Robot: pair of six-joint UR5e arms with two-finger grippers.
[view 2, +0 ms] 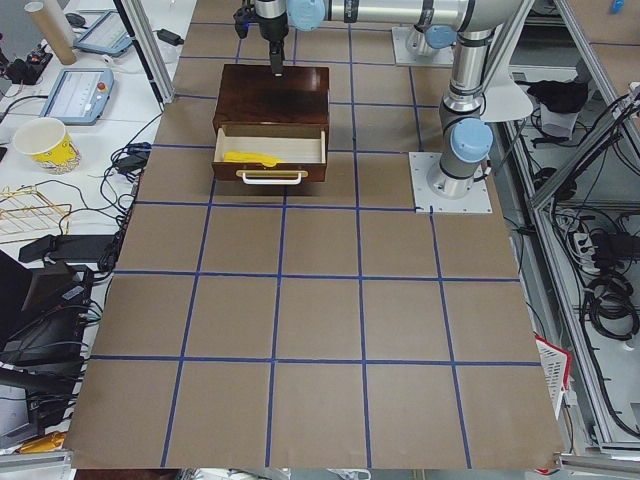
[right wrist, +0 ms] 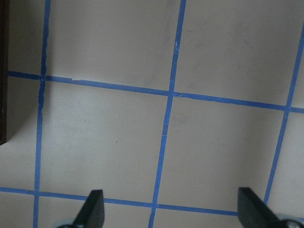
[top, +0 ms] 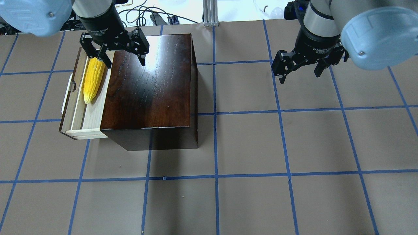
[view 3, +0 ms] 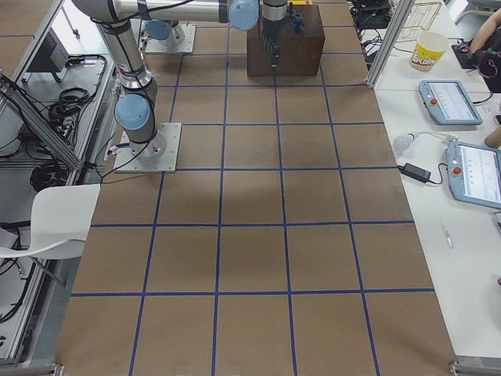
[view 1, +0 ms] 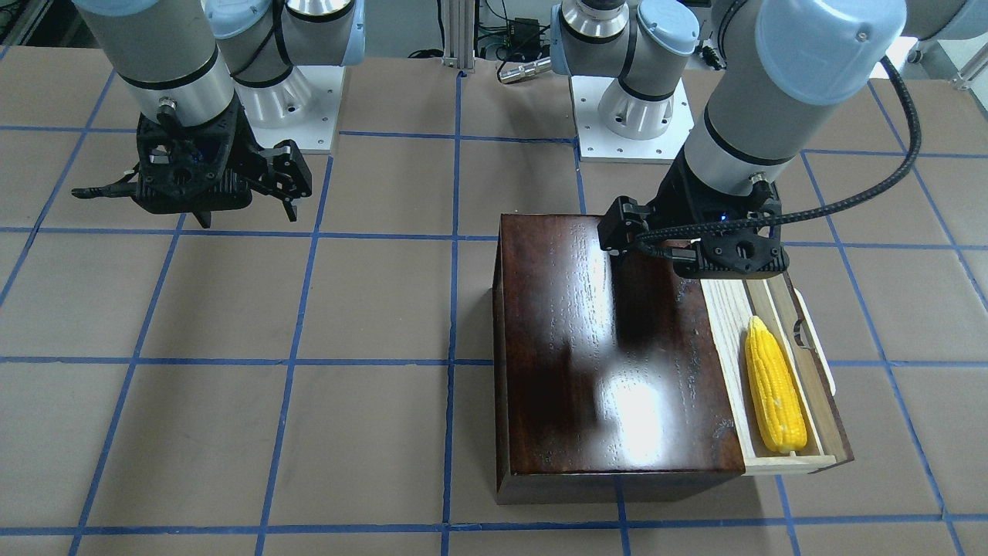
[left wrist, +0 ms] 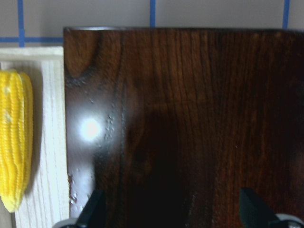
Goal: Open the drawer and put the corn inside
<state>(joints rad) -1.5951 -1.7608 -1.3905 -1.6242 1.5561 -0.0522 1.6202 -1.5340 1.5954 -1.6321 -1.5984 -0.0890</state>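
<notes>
The drawer [top: 93,121] stands pulled out of the dark-brown box [top: 150,81] on the overhead view's left, with its white loop handle [top: 67,94] outermost. The yellow corn [top: 92,80] lies lengthwise on the drawer's pale floor and also shows in the front-facing view [view 1: 774,386] and the left wrist view [left wrist: 14,142]. My left gripper [top: 124,62] is open and empty, well above the box's top near its far edge, with both fingers to the side of the corn. My right gripper [top: 300,76] is open and empty, over bare table far to the right.
The brown table surface carries a blue tape grid [top: 215,112]. The two arm bases [view 1: 625,116] stand at the robot's side of the table. Side benches with tablets and a yellow cup [view 2: 45,145] lie off the table.
</notes>
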